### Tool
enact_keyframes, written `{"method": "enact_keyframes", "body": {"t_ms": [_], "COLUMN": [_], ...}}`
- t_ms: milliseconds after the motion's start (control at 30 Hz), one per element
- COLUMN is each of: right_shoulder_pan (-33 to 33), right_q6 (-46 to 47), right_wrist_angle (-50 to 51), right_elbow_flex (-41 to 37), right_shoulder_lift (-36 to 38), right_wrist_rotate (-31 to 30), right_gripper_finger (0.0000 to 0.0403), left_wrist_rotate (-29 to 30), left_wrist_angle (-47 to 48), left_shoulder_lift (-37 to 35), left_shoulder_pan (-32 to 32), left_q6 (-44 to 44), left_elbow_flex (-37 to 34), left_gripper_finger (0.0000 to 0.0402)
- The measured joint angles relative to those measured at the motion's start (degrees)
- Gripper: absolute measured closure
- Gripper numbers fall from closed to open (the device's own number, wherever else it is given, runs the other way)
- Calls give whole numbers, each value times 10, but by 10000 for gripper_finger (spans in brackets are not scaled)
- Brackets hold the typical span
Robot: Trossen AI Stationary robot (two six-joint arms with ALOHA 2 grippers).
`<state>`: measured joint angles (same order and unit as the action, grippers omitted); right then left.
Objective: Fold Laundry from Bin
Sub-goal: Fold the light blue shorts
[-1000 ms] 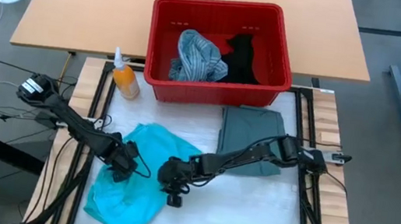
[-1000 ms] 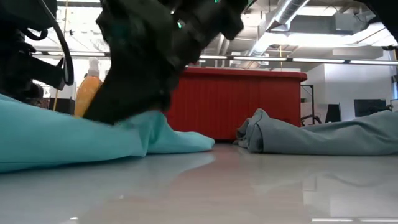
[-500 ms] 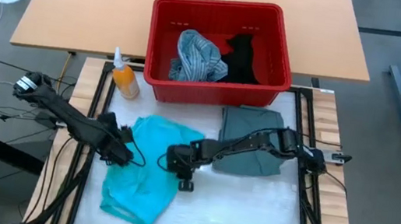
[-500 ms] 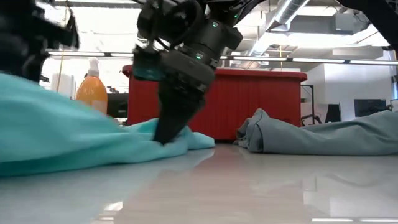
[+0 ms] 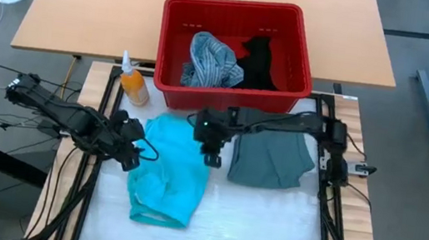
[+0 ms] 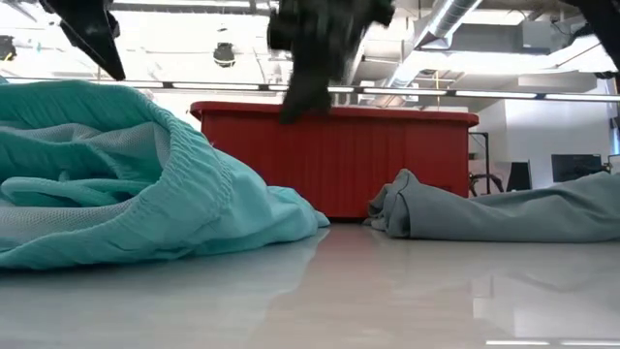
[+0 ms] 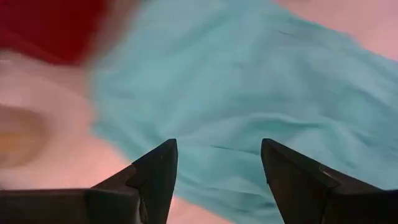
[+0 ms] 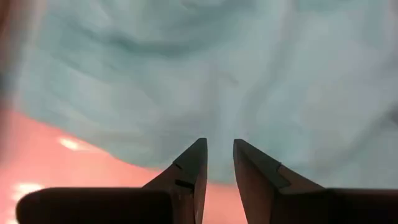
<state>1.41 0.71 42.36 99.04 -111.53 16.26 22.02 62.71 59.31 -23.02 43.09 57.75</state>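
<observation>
The bright turquoise garment [image 5: 169, 173] lies in a rumpled, partly folded-over heap on the white table top, its ribbed waistband [image 6: 199, 184] toward the low camera. My left gripper [image 5: 135, 149] is open above its left edge [image 7: 217, 146]. My right gripper [image 5: 213, 155] hovers over its far right corner, fingers a narrow gap apart and empty [image 8: 219, 144]. In the low view both are raised clear of the cloth. The grey-green garment [image 5: 272, 158] lies folded to the right. The red bin [image 5: 230, 97] holds the striped shirt [image 5: 208, 60] and the black garment [image 5: 258, 63].
An orange bottle with a white pump [image 5: 131, 83] stands left of the bin, beyond the turquoise garment. The bin's near wall [image 6: 334, 160] stands close behind both grippers. Bare white table top [image 5: 266, 228] lies toward the near edge.
Both grippers have moved toward the far edge and up, the right one farthest, toward the bin. The turquoise garment has been drawn with them toward the far right and doubled over. It now lies on the table on its own, with both grippers lifted clear of it.
</observation>
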Motion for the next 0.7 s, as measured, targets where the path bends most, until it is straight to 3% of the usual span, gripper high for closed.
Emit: {"method": "enact_keyframes", "body": {"t_ms": [100,167,400,500,700], "right_shoulder_pan": [-60,-101,-185,-188,-190], "right_q6": [12,25,147,199,298], "right_wrist_angle": [-2,-6,-151,-235,-331], "right_elbow_flex": [0,-1,0,0,0], "right_shoulder_lift": [9,7,-20,-64,-152], "right_wrist_rotate": [-19,-67,-230,-231,-209], "right_gripper_finger": [296,296,296,296,296], "left_wrist_rotate": [-72,-91,-60,-83,-219], "left_wrist_angle": [-93,-132,-150,-182,-307], "left_shoulder_lift": [13,26,67,87,133], "left_shoulder_pan": [-26,-47,-98,-99,-108], "left_q6": [-52,-93,-192,-211,-206], "left_elbow_flex": [-40,-62,-85,-111,-173], "left_gripper_finger": [182,182,182,182,182]}}
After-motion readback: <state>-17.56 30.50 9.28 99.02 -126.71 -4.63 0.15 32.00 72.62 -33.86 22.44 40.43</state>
